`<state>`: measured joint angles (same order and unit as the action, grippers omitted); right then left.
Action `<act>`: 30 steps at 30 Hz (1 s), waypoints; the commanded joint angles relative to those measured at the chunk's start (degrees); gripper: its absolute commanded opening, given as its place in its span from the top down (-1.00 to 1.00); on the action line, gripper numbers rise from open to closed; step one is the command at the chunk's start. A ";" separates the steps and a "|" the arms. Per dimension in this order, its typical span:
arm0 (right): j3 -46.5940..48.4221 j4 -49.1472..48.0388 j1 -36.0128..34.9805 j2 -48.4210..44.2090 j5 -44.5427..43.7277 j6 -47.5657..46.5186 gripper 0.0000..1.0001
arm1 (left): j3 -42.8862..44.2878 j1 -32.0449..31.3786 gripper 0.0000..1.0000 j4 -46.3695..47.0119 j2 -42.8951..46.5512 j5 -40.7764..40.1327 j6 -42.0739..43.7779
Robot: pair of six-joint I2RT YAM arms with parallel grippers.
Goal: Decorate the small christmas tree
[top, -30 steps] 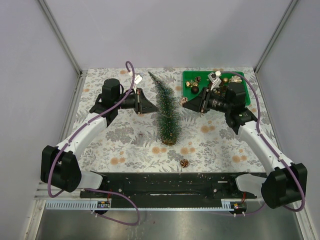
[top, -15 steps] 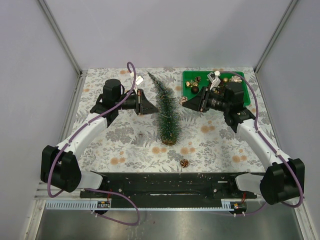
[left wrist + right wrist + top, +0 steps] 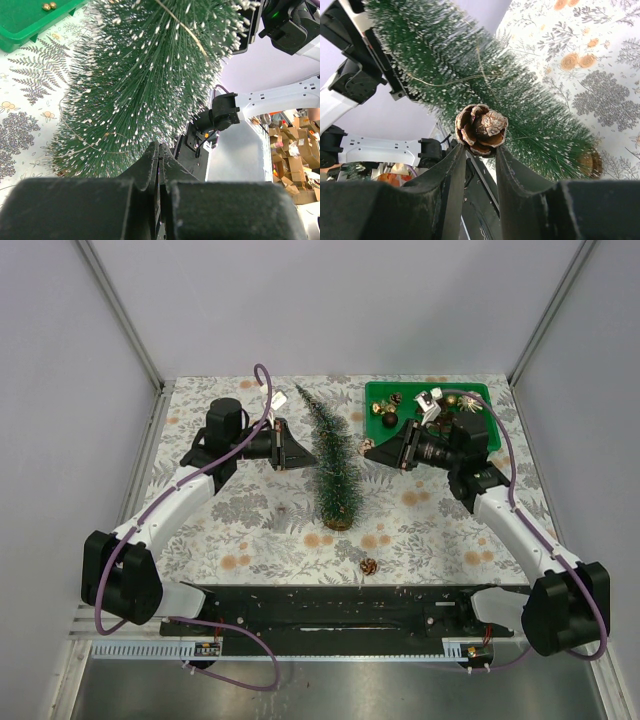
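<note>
The small christmas tree (image 3: 332, 455) stands on its wooden disc base (image 3: 338, 521) at the middle of the floral surface (image 3: 250, 530). The left fingers (image 3: 292, 450) sit at the tree's 9 o'clock, pressed together with nothing between them, their tips at the edge of the bristles; whether they touch cannot be told. The right fingers (image 3: 388, 450) come in from 3 o'clock, clamped on a brown pine cone (image 3: 481, 129) that is held just off the green bristles, about halfway up the tree. In the right wrist view a thin pale thread (image 3: 479, 62) runs across the frosted branches behind the cone. A green tray (image 3: 372, 405) of ornaments lies at the tree's 1 o'clock, toward the far right corner, partly behind the right arm. A second pine cone (image 3: 368, 566) lies loose on the surface at 5 o'clock of the base, near the front rail
</note>
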<state>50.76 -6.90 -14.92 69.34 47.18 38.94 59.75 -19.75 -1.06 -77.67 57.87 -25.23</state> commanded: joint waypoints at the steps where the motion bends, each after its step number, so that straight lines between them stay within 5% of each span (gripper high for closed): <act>1: 1.09 -4.71 0.33 -1.75 1.95 1.49 0.70 | 1.16 -0.12 1.00 1.59 2.26 1.11 1.15; 20: 3.73 -8.48 0.33 2.81 1.25 2.55 0.72 | 0.99 -0.11 1.00 1.41 2.70 1.81 1.24; 30: -3.73 -6.12 0.33 0.62 -1.47 0.17 0.74 | 1.60 -0.12 1.00 1.15 2.78 2.16 1.42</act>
<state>49.76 -12.38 -14.92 72.20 47.07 40.62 59.75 -19.79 -1.17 -76.86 58.52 -24.99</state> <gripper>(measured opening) 0.360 0.013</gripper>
